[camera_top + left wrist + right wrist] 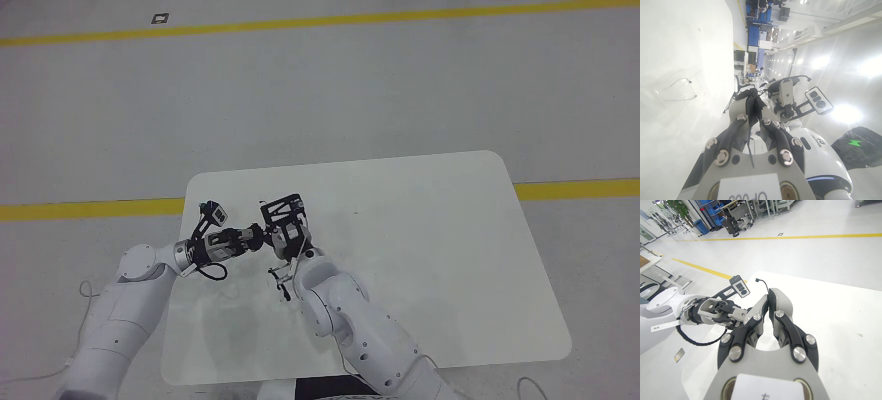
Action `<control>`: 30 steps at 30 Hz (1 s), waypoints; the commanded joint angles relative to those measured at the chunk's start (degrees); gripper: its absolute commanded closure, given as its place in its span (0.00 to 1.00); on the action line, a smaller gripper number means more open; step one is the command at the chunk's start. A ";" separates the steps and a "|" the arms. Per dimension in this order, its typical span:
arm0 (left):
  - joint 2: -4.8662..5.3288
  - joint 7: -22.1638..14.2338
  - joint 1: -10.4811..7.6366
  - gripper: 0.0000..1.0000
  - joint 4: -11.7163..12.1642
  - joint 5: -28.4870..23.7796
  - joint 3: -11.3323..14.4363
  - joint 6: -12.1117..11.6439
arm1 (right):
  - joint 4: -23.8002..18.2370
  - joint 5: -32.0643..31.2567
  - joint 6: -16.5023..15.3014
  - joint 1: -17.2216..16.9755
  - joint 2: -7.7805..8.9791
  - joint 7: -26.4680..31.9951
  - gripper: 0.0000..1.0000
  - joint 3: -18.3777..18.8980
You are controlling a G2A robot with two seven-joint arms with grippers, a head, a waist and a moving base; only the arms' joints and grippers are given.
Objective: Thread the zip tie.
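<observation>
One thin black plastic zip tie (758, 280) sticks out of the right gripper (769, 299), fingers pressed together on it, its middle hidden. The left gripper (753, 99) pinches its tail.

A white table (450, 250) with rounded corners stands on a pale grey floor (400, 90). One yellow line (90, 209) runs left to right under the table, and a second line (300, 22) lies farther off. A small dark marker (160, 18) sits just beyond the second line, to the left. Blue bins (700, 226) and a plant (680, 207) stand far back.
</observation>
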 commanded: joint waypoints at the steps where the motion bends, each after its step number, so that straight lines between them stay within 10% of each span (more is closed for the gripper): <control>1: 0.00 0.00 0.00 1.00 0.00 0.00 0.00 0.00 | 0.13 0.11 0.02 0.09 -0.03 0.15 1.00 -0.12; 30: 0.00 0.00 0.00 1.00 0.00 0.00 0.00 0.00 | 1.21 0.37 -0.04 0.46 -0.09 0.90 1.00 -0.51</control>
